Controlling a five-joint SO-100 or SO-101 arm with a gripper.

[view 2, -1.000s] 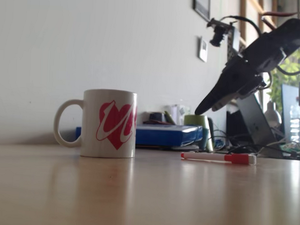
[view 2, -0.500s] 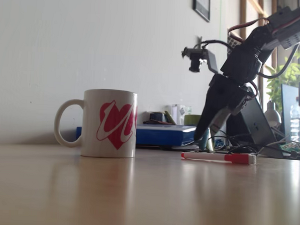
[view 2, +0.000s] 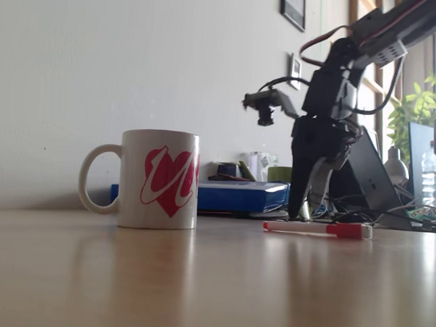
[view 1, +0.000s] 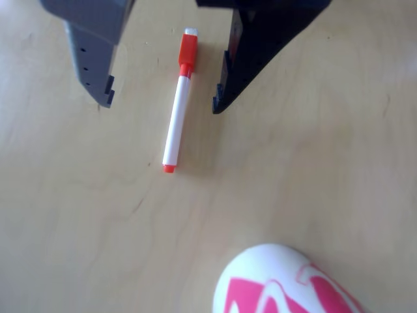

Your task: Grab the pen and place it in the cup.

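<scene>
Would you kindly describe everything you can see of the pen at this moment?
The pen is a slim marker with a white barrel, a red-orange cap and a small red end plug, plastic by its look. It lies flat on the pale wooden table, capped, untouched. In the other view it sits between the open pincer fingers, which hang beside it without contact. In the fixed view it lies right of the cup, apart from it.

Blue box (view 2: 238,195), perhaps a green mug (view 2: 281,174)
</scene>
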